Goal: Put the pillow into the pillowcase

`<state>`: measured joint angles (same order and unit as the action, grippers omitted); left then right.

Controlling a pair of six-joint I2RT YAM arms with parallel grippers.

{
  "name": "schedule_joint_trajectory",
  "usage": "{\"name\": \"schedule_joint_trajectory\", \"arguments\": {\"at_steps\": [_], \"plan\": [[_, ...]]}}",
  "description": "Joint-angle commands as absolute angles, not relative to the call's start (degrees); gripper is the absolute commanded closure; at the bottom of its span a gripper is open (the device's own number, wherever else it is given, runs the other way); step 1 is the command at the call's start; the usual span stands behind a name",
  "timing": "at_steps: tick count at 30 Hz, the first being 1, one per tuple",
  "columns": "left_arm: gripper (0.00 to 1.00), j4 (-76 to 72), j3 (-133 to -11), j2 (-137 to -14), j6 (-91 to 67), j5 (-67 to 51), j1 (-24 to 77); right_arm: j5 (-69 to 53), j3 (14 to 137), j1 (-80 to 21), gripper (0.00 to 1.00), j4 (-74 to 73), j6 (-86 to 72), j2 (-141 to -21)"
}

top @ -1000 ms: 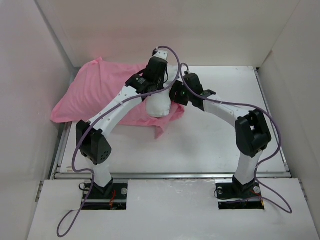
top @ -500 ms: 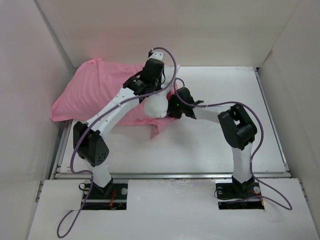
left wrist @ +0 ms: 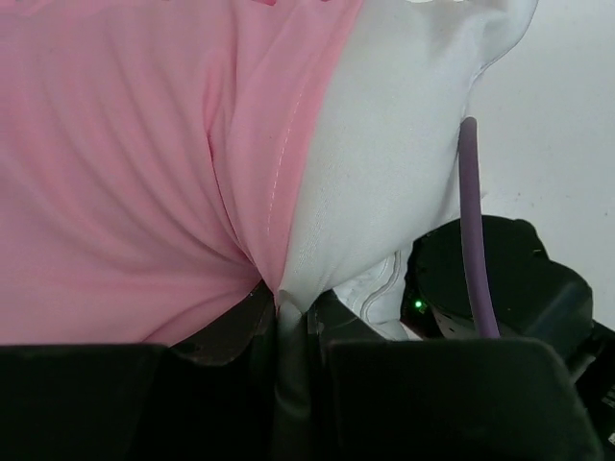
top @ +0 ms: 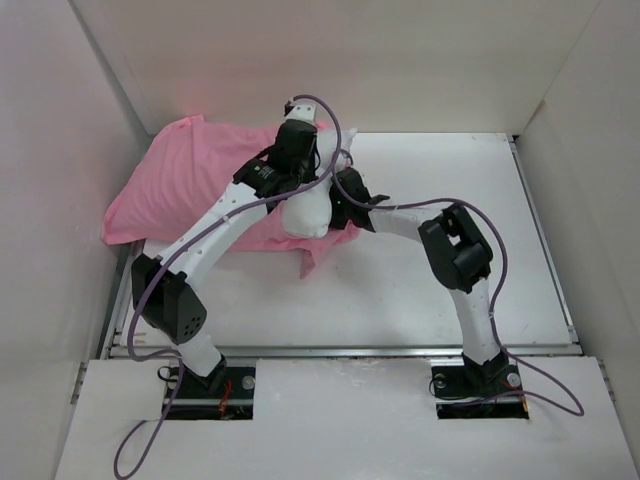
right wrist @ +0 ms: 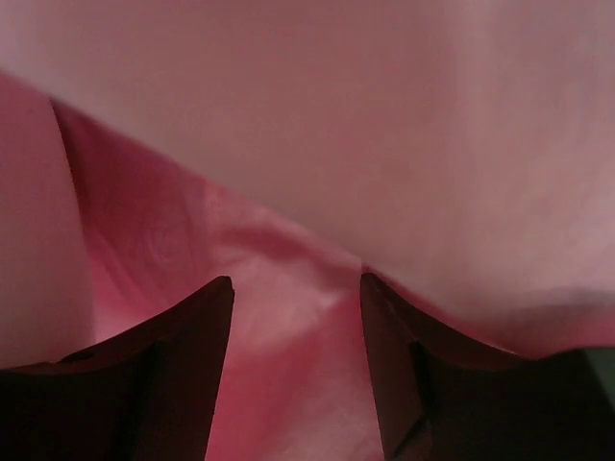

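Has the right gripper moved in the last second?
Yes. The right gripper has slid left, away from the right wall, in against the pillow.

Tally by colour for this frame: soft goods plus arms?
Pink pillowcase: 1
White pillow: 1
Black-and-white arms, left arm and right arm: 2
Total: 4

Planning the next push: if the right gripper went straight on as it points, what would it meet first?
Most likely the pink pillowcase, lying between the right gripper's open fingers; the pillow bulges just above it.
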<state>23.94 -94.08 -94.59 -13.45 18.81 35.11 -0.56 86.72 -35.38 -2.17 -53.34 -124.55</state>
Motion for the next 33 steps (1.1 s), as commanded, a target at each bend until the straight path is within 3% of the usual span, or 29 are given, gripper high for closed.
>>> {"name": "schedule_joint_trajectory", "arguments": {"at_steps": [1, 6, 9, 10, 16, 22, 25, 31, 33], "plan": [[1.0, 17.8, -93.7, -89.0, -15.6, 18.1, 35.1, 2.1, 89.8, -36.4, 0.39, -2.7, -53.4, -126.9], [1.0, 16.6, -93.2, -87.4, -16.1, 17.6, 35.1, 5.5, 88.6, -37.6, 0.55, -0.8, -52.7, -126.9], [1.0, 15.5, -93.2, -86.1, -16.1, 17.6, 34.5, 0.6, 89.2, -37.6, 0.83, 0.3, -50.7, -126.9], [1.0, 15.5, -93.2, -86.1, -15.6, 18.1, 34.5, -0.8, 89.2, -37.6, 1.0, 0.3, -49.8, -126.4], [1.0, 14.9, -90.4, -86.7, -16.6, 18.1, 33.3, -1.7, 83.3, -37.6, 1.0, 3.8, -40.3, -111.2], [1.0, 13.7, -87.3, -85.5, -17.1, 17.5, 32.1, 9.6, 74.8, -37.1, 1.0, 0.2, -37.1, -96.5], [1.0, 11.3, -84.6, -83.5, -17.1, 15.4, 32.1, 12.2, 75.7, -37.1, 1.0, -6.0, -35.9, -96.5], [1.0, 9.7, -83.8, -81.7, -17.1, 13.5, 31.6, 7.5, 84.5, -37.1, 1.0, -15.1, -38.0, -108.7], [1.0, 9.7, -84.3, -81.2, -16.6, 13.5, 31.0, 6.2, 86.2, -37.1, 0.95, -14.6, -38.6, -111.9]]}}
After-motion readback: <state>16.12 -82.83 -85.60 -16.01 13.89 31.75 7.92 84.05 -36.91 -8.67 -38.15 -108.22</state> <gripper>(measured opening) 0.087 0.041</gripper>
